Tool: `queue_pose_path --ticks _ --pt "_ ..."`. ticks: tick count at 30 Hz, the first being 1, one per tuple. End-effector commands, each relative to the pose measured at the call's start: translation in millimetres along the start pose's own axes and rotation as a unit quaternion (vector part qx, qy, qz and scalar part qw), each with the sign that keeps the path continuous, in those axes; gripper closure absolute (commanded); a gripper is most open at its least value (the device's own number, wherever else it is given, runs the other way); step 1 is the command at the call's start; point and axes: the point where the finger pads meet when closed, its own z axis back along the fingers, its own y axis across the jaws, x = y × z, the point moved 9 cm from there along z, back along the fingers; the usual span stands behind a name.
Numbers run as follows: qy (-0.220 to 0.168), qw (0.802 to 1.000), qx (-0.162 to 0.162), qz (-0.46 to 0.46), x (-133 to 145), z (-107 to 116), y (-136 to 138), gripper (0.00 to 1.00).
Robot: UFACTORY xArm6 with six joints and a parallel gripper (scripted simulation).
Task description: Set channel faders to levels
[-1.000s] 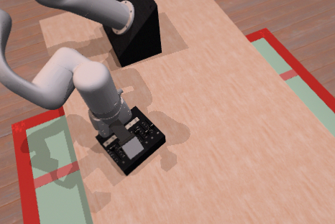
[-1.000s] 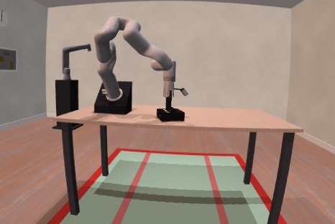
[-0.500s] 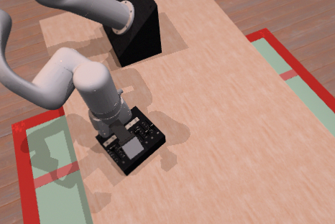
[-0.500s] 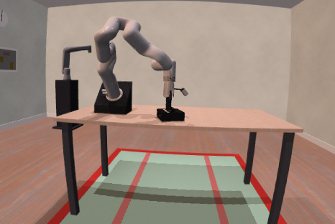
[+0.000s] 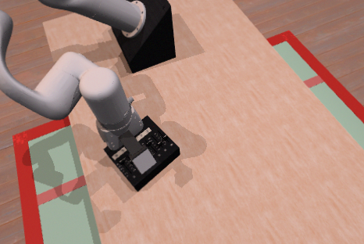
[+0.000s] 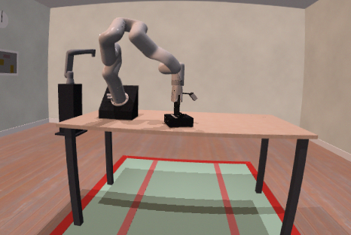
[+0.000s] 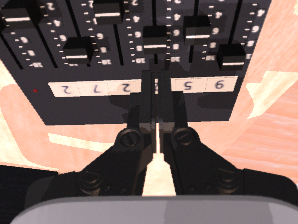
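Observation:
The black lighting desk [image 5: 157, 174] [image 6: 182, 121] [image 7: 75, 112] stands flat on the table, left of the middle. In the wrist view several black fader caps with white lines stand at different heights, above a white tape strip [image 7: 100, 89] of digits. My gripper [image 7: 156, 87] [image 5: 135, 149] [image 6: 175, 111] points straight down onto the desk, with its fingers shut and nothing between them. The tips are at the tape-side edge of the fourth fader cap [image 7: 155, 37]; I cannot tell if they touch. The fingers hide the digit on the tape for that channel.
The arm's black base block [image 5: 150, 29] [image 6: 118, 108] stands at the back of the wooden table [image 5: 254, 127] [image 6: 233, 126]. A black stand with a small grey robot arm stands beside the table's left end. A green mat with a red border [image 6: 181, 190] lies on the floor.

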Motion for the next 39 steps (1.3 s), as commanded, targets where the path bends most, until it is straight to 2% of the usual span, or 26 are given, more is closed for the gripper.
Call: queue_pose_path --ticks 1,39 --pt "0.001 1.000 0.000 0.000 -0.7 1.0 0.5 1.00" --pt "0.001 1.000 0.000 0.000 -0.8 -3.5 0.5 1.00"
